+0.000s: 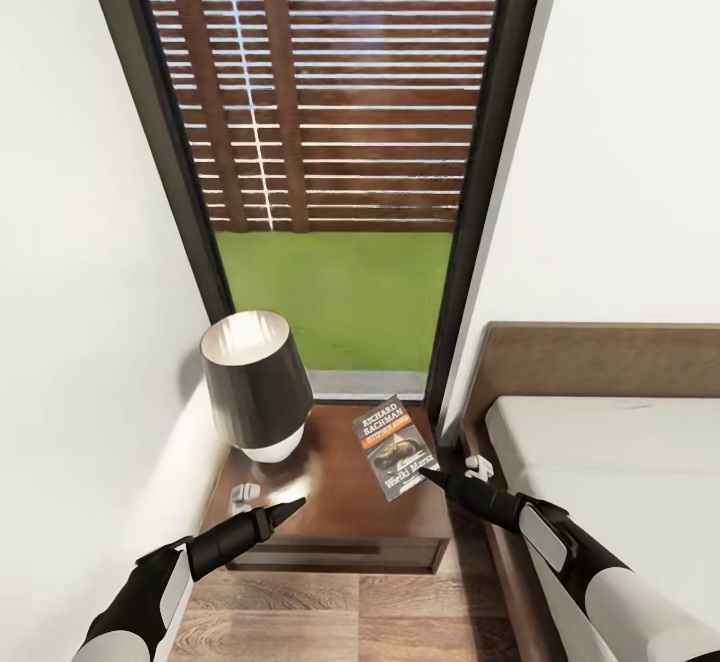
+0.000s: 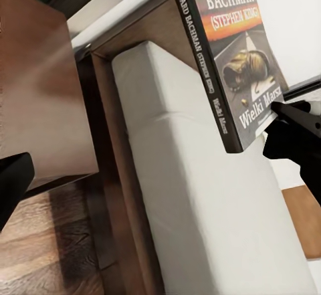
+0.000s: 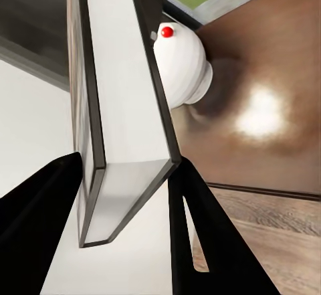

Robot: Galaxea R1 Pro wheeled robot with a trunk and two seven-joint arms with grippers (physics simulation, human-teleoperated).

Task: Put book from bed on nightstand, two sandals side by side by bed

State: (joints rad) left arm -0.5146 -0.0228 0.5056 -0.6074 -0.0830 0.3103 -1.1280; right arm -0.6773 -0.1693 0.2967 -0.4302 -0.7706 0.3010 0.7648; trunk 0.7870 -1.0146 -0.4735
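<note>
Now: book held over nightstand

Left tool, at the nightstand's front-left edge, carries nothing; can't tell if its fingers are spread. Lamp sits at back-left corner. Book hangs tilted over the right side of the top, near the right edge, lower corner pinched by right tool, one finger each side. Likely light, thin, stiff-ish, slick cover; a corner grip may let it pivot, mid-edge is safer. Bed just right.
</note>
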